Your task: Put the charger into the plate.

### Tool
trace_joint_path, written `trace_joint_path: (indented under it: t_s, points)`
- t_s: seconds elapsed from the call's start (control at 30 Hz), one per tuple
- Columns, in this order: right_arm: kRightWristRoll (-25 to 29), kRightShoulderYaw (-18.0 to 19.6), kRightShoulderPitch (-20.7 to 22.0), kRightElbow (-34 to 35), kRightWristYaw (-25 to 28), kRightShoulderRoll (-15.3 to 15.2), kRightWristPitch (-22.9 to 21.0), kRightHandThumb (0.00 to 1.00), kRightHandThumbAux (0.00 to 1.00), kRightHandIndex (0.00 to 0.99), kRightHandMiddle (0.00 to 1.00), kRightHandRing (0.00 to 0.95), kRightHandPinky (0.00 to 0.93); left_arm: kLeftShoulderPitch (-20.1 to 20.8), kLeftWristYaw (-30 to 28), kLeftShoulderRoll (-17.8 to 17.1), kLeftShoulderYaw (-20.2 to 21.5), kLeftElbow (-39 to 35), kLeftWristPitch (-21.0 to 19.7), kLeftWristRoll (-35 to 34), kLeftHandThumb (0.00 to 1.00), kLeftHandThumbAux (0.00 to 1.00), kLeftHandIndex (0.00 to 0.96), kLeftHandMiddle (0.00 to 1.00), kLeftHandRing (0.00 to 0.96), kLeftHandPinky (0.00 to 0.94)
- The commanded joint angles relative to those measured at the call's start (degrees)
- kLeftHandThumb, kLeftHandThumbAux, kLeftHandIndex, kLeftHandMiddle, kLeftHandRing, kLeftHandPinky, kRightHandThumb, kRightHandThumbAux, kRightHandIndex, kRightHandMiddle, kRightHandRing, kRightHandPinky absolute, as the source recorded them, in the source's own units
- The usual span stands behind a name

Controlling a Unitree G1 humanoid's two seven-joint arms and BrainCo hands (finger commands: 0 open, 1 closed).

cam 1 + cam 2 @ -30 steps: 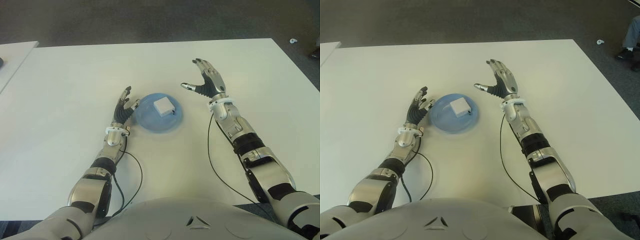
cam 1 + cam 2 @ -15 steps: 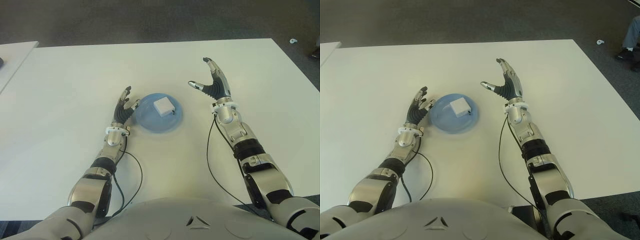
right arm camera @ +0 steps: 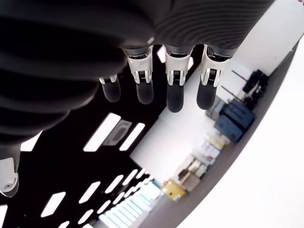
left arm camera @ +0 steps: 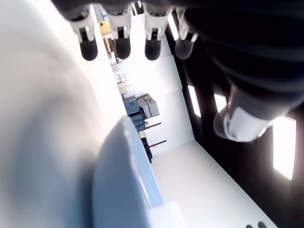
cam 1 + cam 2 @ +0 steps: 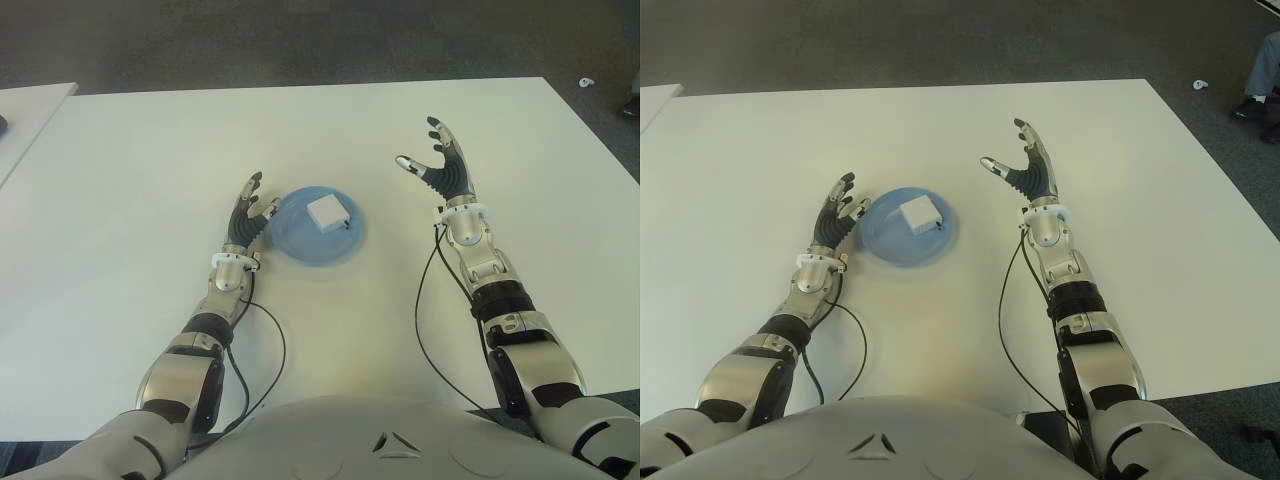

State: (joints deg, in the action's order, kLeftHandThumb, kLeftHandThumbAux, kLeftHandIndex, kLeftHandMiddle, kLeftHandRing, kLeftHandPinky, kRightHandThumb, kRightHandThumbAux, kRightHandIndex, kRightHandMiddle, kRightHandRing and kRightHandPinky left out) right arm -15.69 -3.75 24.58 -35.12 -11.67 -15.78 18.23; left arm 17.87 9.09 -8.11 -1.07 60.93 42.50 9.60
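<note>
Lying inside the blue plate [image 5: 320, 240] on the white table [image 5: 120, 200]: one white charger [image 5: 326, 212], held by neither hand. Left hand [image 5: 246, 218], fingers spread and empty, just beside the plate's left rim. Right hand [image 5: 444, 172], fingers spread and empty, raised well right of the plate.

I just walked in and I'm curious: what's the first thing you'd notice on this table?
Your eye lands on the round blue plate in the middle of the white table, with a small white charger already sitting in it. The robot's left hand shows right beside the plate's left edge, fingers spread and empty. Its right hand is raised to the right of the plate, open too, holding nothing.
</note>
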Motion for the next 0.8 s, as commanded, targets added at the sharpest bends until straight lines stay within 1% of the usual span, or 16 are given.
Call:
trace_joint_path:
  t_s: [0.03, 0.2, 0.33, 0.43, 0.57, 0.67, 0.8]
  points:
    - [8.6, 3.6, -2.9, -6.1, 5.0, 4.6, 1.7, 0.301, 0.548, 0.009, 0.062, 0.061, 0.085, -6.3, 0.1, 2.4, -1.3, 5.6, -3.0, 1.0, 0.000, 0.559, 0.049, 0.072, 0.016, 0.000]
    - [13.2, 6.6, -3.0, -11.6, 6.6, 7.7, 4.5, 0.281, 0.591, 0.023, 0.048, 0.037, 0.060, -6.4, -0.1, 2.2, -1.5, 5.6, -3.6, 1.2, 0.000, 0.559, 0.043, 0.067, 0.015, 0.000]
    - [15.4, 8.6, -4.3, -14.2, 5.6, 11.0, 6.3, 0.243, 0.644, 0.036, 0.041, 0.028, 0.047, -4.7, -1.3, 2.2, -0.4, 5.6, -3.3, -0.3, 0.000, 0.570, 0.045, 0.078, 0.027, 0.008]
    - [15.7, 9.3, -5.5, -15.4, 4.0, 13.0, 7.3, 0.220, 0.681, 0.040, 0.037, 0.021, 0.038, -4.5, -1.8, 2.7, 0.3, 5.6, -1.7, -1.3, 0.000, 0.582, 0.048, 0.089, 0.045, 0.035]
    - [15.3, 9.6, -6.0, -16.3, 2.7, 14.4, 8.5, 0.204, 0.709, 0.042, 0.033, 0.015, 0.029, -4.2, -2.6, 3.4, 0.7, 5.8, -0.7, -2.2, 0.000, 0.589, 0.045, 0.094, 0.058, 0.050]
    - [14.5, 9.0, -7.4, -15.6, 1.1, 16.4, 9.4, 0.181, 0.710, 0.041, 0.028, 0.009, 0.025, -3.8, -3.1, 3.7, 0.8, 6.0, -0.2, -2.6, 0.000, 0.581, 0.030, 0.078, 0.051, 0.035]
    - [14.4, 8.7, -8.4, -15.2, 0.9, 17.2, 9.3, 0.163, 0.701, 0.038, 0.021, 0.003, 0.016, -3.1, -3.3, 3.8, 0.8, 6.7, -0.1, -2.7, 0.000, 0.570, 0.009, 0.058, 0.035, 0.013]
